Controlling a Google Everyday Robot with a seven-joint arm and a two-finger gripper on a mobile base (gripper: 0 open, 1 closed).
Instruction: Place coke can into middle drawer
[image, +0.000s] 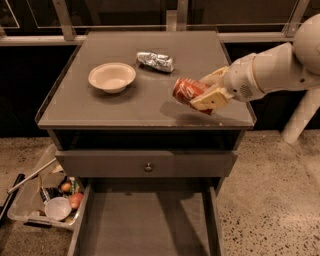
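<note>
The coke can (186, 90) is red with white lettering and lies tilted on its side, held just above the right part of the cabinet top (150, 105). My gripper (206, 91) comes in from the right and is shut on the can, one tan finger (208, 99) in front of it and one behind. The middle drawer (145, 225) is pulled open below, its flat grey floor bare. It lies below and to the left of the can.
A cream bowl (112, 76) and a silver-grey can (155, 61) sit on the cabinet top. A closed drawer front with a small knob (148, 166) is above the open drawer. A clear bin of clutter (45, 197) sits on the floor at left.
</note>
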